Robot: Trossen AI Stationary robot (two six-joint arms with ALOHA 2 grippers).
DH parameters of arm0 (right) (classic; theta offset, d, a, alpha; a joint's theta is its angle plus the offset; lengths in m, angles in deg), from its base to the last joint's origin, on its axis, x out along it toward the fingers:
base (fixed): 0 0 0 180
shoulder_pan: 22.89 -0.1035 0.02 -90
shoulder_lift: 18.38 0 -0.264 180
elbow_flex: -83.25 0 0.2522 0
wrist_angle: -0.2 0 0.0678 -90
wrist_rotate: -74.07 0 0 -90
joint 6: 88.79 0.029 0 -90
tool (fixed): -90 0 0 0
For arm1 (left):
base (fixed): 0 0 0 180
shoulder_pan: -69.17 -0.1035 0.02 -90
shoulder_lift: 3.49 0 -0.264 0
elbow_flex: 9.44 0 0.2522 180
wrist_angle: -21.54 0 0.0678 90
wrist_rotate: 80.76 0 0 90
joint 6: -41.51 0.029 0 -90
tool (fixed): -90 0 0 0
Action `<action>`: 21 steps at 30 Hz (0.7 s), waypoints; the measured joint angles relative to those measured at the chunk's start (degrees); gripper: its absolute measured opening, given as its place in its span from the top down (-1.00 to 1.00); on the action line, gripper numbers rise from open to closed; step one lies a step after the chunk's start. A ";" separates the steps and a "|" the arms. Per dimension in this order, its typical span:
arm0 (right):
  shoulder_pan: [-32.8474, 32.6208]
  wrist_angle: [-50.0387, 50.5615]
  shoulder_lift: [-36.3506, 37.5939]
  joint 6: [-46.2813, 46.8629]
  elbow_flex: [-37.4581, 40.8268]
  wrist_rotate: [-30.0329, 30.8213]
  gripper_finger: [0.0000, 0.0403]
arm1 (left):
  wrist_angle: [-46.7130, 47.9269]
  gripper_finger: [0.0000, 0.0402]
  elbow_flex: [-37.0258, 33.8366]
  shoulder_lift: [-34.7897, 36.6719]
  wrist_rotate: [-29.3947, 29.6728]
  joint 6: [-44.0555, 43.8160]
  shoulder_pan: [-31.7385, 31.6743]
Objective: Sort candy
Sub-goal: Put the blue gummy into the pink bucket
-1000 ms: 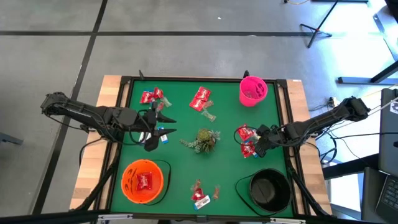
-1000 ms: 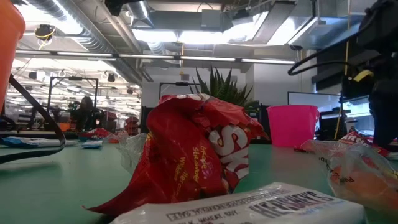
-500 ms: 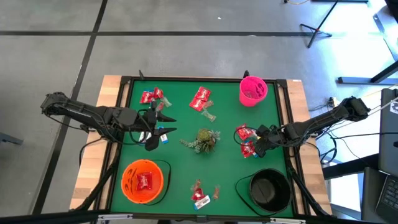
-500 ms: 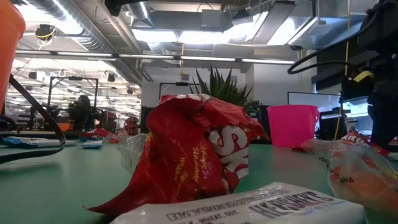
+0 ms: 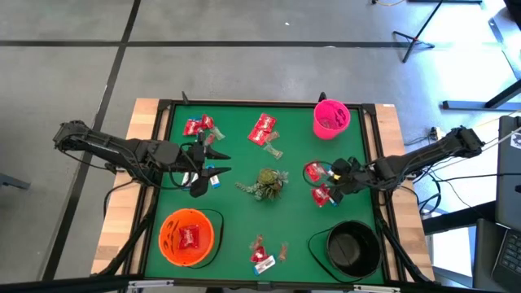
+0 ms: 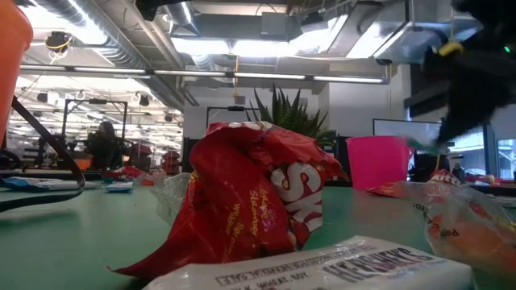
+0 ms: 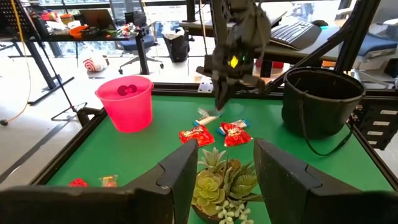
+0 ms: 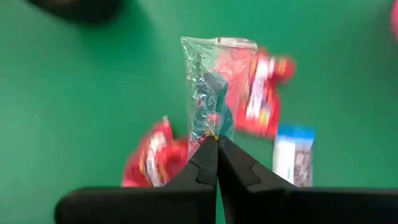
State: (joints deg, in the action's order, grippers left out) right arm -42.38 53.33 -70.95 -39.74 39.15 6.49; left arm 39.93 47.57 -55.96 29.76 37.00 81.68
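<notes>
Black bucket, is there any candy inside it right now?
No, the high view shows the black bucket holding nothing but its dark interior.

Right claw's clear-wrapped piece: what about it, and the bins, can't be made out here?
- Clear-wrapped candy held in the right claw: the sweet inside is blurred in the right wrist view.
- Black bin: its wall hides the inside in the left wrist view; in the high view it is too dark.
- Pink bucket contents: too small in the high view.
</notes>
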 joint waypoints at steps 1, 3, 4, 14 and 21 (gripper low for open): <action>0.01 0.00 0.00 -1.05 -0.99 1.66 0.99 | -0.07 0.26 0.00 -0.01 0.00 0.04 -0.02; 0.02 0.16 0.00 -2.78 -2.73 5.12 0.99 | -0.17 0.26 0.00 -0.01 0.00 0.04 0.00; 0.02 0.16 0.00 -3.18 -3.42 6.83 0.99 | -0.17 0.26 0.00 0.00 0.00 0.06 -0.01; 7.74 3.17 0.02 1.55 -4.17 19.12 1.00 | -0.22 0.26 0.00 0.01 0.00 -0.01 -0.02; 18.92 0.41 0.02 -5.21 -4.17 19.45 1.00 | -0.28 0.26 0.00 0.00 0.00 -0.51 0.00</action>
State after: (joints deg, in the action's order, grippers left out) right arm -23.46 53.74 -70.93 -44.95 34.98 25.94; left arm 39.64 47.57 -55.97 29.76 36.49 81.68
